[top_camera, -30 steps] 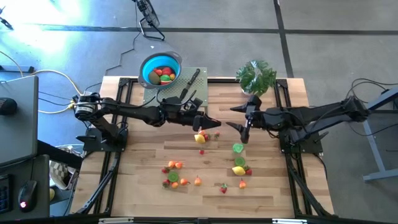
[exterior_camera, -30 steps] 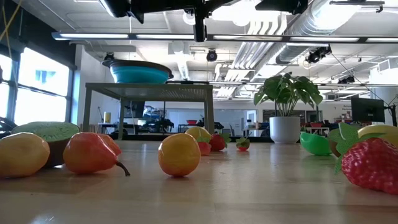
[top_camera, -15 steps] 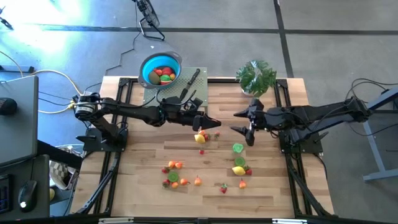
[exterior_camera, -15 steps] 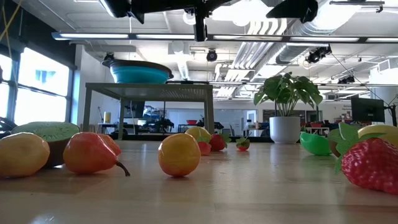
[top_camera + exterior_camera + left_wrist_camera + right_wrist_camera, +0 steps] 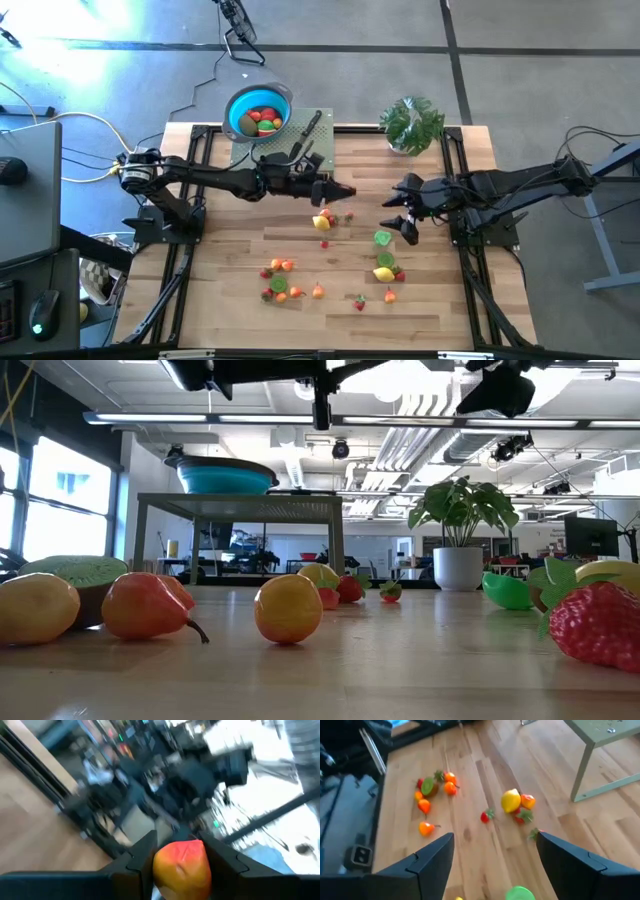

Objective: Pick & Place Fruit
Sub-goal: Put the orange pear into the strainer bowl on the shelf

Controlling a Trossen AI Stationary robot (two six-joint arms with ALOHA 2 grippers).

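An orange-red fruit piece [image 5: 181,866] sits clamped between the left gripper's [image 5: 342,191] two fingers, lifted clear of the table [image 5: 450,300] near its middle. Judging by the task, it is carried high so that it can go over the bowl's rim and drop in. The blue bowl [image 5: 238,104] stands at the far left on a small grey stand [image 5: 320,140], and already holds several red, orange and green pieces [image 5: 262,119]. A black-handled knife [image 5: 307,130] lies on the stand just right of the bowl.

The rest of the fruit lies loose on the wood: a lemon with small red pieces [image 5: 322,219] just below the left gripper, a green piece [image 5: 382,238] and a lemon [image 5: 383,273] to the right, and an orange and green cluster [image 5: 279,280] nearer the front.

The right gripper [image 5: 402,213] hovers right of centre, fingers spread with nothing between them, probably ranging over the green piece. A potted plant [image 5: 411,123] stands at the far right.
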